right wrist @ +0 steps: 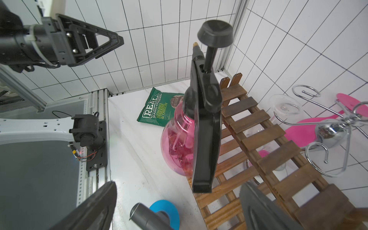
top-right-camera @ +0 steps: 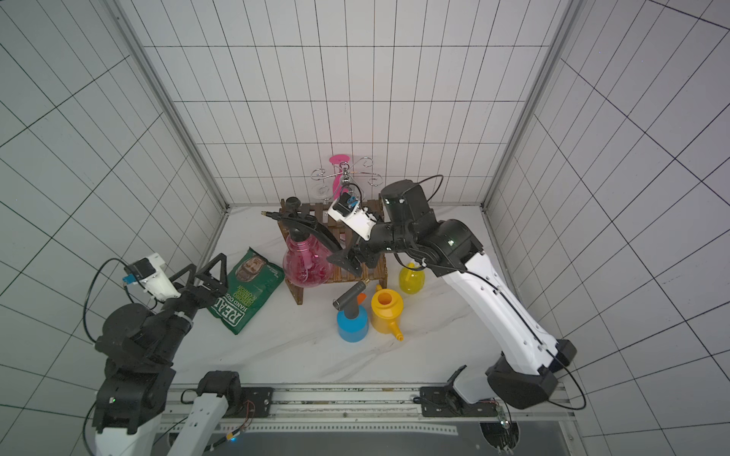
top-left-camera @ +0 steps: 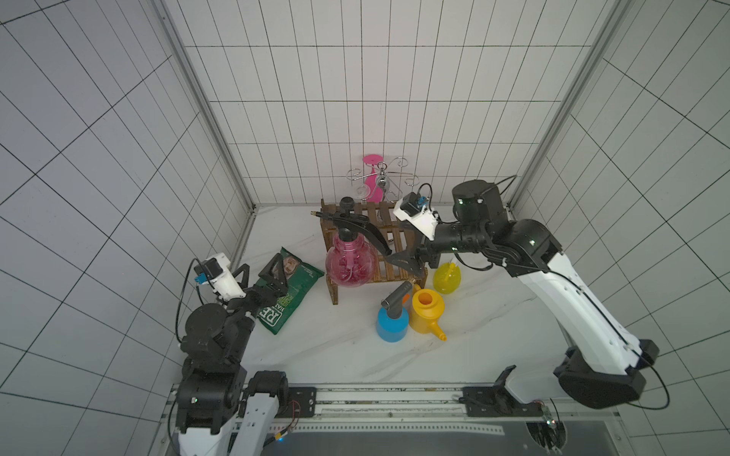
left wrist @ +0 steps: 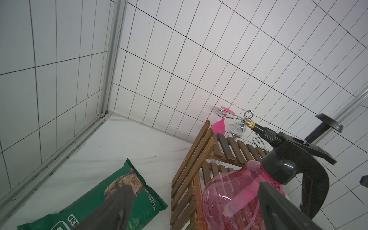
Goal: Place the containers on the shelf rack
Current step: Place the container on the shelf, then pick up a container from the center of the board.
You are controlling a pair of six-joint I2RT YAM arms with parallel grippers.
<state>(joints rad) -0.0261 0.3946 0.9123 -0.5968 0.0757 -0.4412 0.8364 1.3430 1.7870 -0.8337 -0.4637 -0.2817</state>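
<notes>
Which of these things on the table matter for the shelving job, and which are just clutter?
Job: pink sprayer, blue sprayer, watering can, yellow bottle, wooden rack.
Clutter: chip bag, wire stand, pink glass.

Colour findings, item by item.

The pink sprayer [top-left-camera: 349, 266] has a translucent pink round body, a black head and handle, and a brass-coloured nozzle tip. The shelf rack [top-left-camera: 385, 270] is brown wood, its slats forming even stripes. The blue sprayer [top-left-camera: 392, 325] has a solid blue body and a grey head. The watering can [top-left-camera: 426, 312] is opaque orange-yellow throughout. The trigger bottle [top-left-camera: 446, 278] is translucent lemon yellow.

The chip bag [top-left-camera: 290, 290] is dark green with white lettering and a brownish portrait print. The wire stand [right wrist: 328, 133] is mirror chrome. The glass [top-left-camera: 373, 182] behind it is opaque pink. The table [top-left-camera: 335, 355] is white with faint grey marble veining. The walls [top-left-camera: 355, 79] are white tile with thin dark grid lines.
</notes>
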